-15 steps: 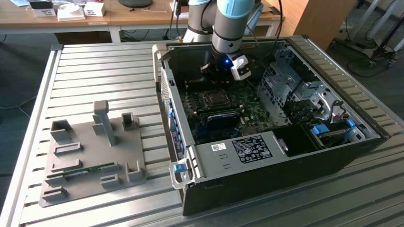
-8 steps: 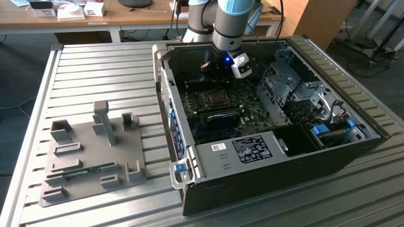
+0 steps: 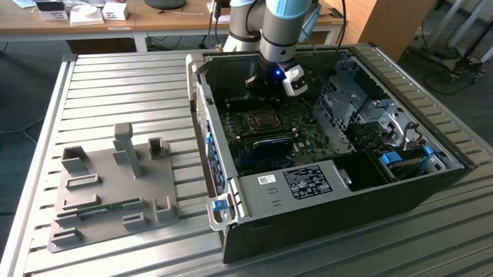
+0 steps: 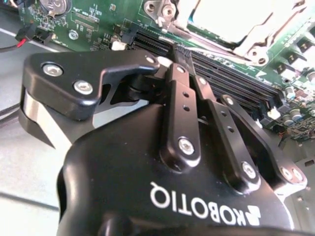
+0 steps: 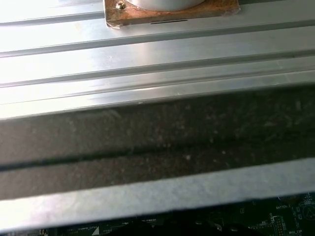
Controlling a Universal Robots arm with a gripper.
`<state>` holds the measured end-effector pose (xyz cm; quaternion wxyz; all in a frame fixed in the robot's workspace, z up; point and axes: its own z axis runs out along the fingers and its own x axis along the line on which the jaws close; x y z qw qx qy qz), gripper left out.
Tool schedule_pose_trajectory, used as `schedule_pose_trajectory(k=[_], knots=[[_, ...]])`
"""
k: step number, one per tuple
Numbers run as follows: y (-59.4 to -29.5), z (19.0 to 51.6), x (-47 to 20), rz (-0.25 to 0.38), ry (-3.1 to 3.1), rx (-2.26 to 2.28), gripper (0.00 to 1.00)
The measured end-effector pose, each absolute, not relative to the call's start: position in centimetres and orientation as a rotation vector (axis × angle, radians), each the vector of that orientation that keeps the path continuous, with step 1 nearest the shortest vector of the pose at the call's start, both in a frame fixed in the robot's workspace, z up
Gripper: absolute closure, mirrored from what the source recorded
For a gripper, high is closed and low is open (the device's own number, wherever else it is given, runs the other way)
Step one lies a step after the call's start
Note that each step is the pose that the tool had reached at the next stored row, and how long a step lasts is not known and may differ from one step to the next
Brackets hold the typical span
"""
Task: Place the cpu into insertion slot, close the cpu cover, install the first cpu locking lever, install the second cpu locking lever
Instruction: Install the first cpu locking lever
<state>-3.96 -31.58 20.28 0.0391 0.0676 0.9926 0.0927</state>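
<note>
Exterior view: a slatted metal surface point(image 3: 115, 86) carries an open computer case point(image 3: 324, 219), and the arm reaches into it at the upper middle of the frame. Inside lies the green circuit board point(image 3: 308, 141), with the gripper point(image 3: 267, 99) poised beside the insertion slot point(image 3: 258, 122).

In the second wrist view the gripper point(image 4: 175, 54) has its linkages drawn together, so the fingers look clenched with nothing between them. They are near the black memory slots point(image 4: 226, 73). At the upper right, the cpu point(image 4: 221, 14) shows its pale top seated within the cpu cover point(image 4: 256, 44). Whether that frame is latched I cannot tell.

The likely hazard is a descent slightly off line. Clenched fingers could then knock the memory slots or press an unseated frame onto the chip.
</note>
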Motion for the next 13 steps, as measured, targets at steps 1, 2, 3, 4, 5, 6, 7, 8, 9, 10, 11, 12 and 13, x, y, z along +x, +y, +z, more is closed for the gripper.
schedule_pose_trajectory(k=[1,2,3,4,5,6,7,8,9,10,11,12,13], knots=[[-31.58,20.25,-3.96,0.281,3.043,0.207,0.89],[-31.6,20.22,-3.96,0.277,3.043,0.207,0.89],[-31.63,20.21,-3.97,0.273,3.043,0.208,0.89],[-31.66,20.2,-3.97,0.269,3.043,0.208,0.89],[-31.68,20.17,-3.97,0.266,3.043,0.209,0.89],[-31.68,20.15,-3.96,0.264,3.043,0.209,0.89],[-31.68,20.12,-3.97,0.263,3.043,0.21,0.89],[-31.68,20.08,-3.97,0.263,3.043,0.21,0.89],[-31.68,20.05,-3.97,0.262,3.042,0.211,0.89],[-31.69,20.01,-3.97,0.261,3.042,0.211,0.89],[-31.69,19.97,-3.97,0.26,3.042,0.212,0.89],[-31.69,19.93,-3.97,0.259,3.042,0.212,0.89],[-31.68,19.9,-3.98,0.259,3.042,0.212,0.89]])
